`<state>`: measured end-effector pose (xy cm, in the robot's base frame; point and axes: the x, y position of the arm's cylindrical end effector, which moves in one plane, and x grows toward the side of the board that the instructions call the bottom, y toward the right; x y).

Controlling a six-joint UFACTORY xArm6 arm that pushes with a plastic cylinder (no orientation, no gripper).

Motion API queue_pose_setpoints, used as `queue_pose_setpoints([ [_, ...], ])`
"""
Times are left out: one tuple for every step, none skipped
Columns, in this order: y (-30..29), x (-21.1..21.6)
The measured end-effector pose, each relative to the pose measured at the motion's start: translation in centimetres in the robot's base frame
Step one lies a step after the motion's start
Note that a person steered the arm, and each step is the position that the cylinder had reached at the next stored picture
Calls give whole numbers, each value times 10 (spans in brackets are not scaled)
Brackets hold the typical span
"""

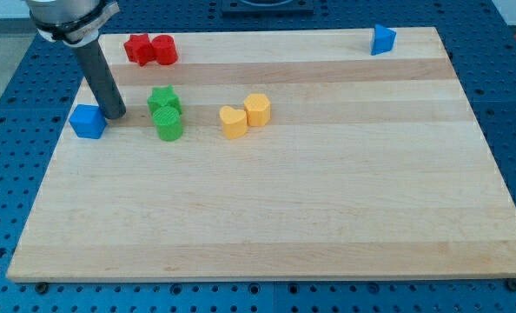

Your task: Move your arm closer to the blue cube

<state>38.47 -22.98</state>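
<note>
One tip, my tip point(115, 114), just beside blue cube point(88, 121).

- We see a pale wooden board point(267, 217) on a blue perforated table point(514, 87).
- At upper left, my tip point(115, 115) rests just right of the blue cube point(88, 121).
- Two red blocks point(150, 49) touch near the top edge.
- A green star point(163, 98) sits against a green cylinder point(168, 124).
- Centre: a yellow heart point(233, 123) beside a yellow hexagonal block point(257, 109).
- Another blue block point(382, 39) sits upper right.

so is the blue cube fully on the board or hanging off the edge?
On the board. The blue cube sits flat by the board's left edge, fully on the wood, with my tip just to its right.
</note>
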Motion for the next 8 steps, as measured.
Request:
queue_pose_setpoints([
  [1, 7],
  [9, 12],
  [9, 30],
  [9, 50],
  [0, 71],
  [-23, 72],
  [-30, 72],
  [-31, 71],
])
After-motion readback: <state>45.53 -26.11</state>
